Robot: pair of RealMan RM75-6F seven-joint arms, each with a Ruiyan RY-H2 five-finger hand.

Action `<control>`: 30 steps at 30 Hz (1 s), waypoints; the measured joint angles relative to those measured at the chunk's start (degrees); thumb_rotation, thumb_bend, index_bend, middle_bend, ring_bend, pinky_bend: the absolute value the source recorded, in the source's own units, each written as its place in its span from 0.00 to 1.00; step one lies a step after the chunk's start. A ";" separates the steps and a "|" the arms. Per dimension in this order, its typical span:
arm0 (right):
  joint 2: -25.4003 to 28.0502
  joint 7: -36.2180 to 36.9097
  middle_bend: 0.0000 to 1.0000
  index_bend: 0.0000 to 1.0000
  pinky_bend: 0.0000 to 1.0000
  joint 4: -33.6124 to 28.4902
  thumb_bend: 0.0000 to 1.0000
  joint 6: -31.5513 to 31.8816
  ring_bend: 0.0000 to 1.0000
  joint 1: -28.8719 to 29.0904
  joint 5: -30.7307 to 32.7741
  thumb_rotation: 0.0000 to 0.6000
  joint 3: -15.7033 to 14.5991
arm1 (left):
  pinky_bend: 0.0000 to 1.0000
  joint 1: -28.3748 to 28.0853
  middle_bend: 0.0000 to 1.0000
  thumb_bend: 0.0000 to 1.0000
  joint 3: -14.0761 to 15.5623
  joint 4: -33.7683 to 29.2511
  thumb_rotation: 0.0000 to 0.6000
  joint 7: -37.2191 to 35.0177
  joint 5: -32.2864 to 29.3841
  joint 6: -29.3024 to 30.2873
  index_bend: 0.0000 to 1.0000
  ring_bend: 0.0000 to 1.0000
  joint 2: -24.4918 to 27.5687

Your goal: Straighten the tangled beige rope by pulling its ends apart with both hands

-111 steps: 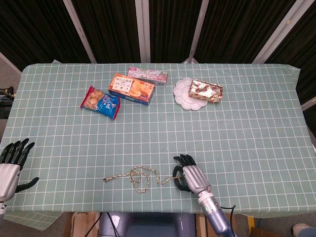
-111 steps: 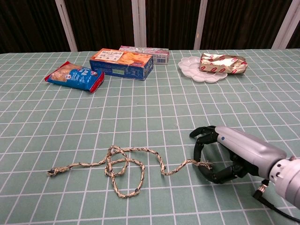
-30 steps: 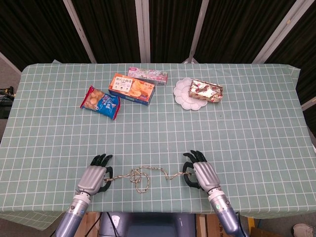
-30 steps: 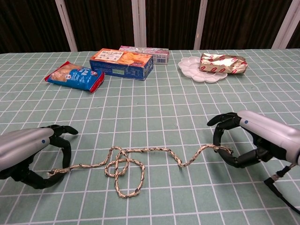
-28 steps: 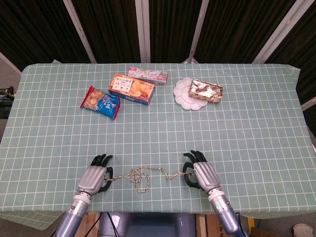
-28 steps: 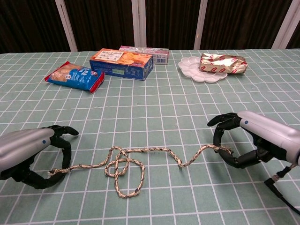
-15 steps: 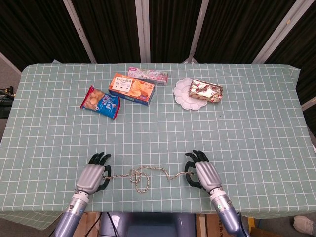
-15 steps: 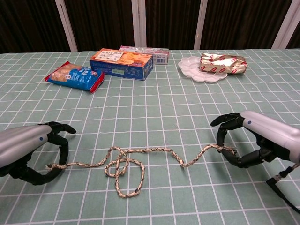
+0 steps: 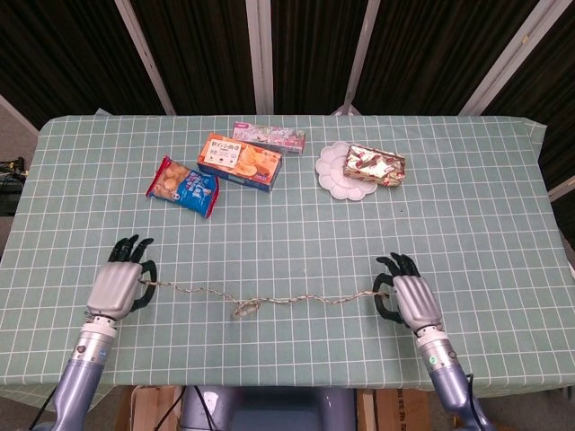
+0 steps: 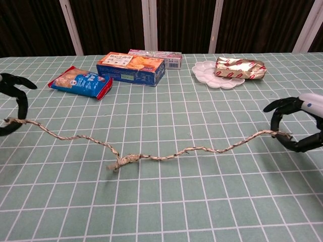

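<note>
— Between the two hands, how is the beige rope (image 9: 269, 300) seen?

— It is stretched in a long, slightly wavy line across the green checked tablecloth (image 9: 467, 224), well in front of the orange snack box (image 9: 239, 162). One small knot-like clump is seen left of its middle. Its ends are pinched by the left hand (image 9: 119, 289) and the right hand (image 9: 413, 303).

— What is shown by one view only?

— From the head view, both hands are shown whole, and the forearms in part. In the chest view, only dark fingers and part of the right hand's silver shell are caught at the edges, but the rope's twisted strands are made plain.
</note>
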 measured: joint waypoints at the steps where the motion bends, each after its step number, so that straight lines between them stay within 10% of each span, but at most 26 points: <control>1: 0.52 0.52 0.19 0.58 0.00 0.18 0.53 0.07 0.00 -0.14 0.12 1.00 0.15 | 0.00 0.08 0.10 0.56 -0.22 -0.02 1.00 -0.77 -0.23 0.00 0.60 0.00 0.78; 30: 5.55 7.15 0.19 0.58 0.00 10.63 0.53 -1.27 0.00 -2.07 4.48 1.00 2.31 | 0.00 2.99 0.10 0.56 2.48 7.35 1.00 -11.07 0.14 -0.81 0.60 0.00 4.78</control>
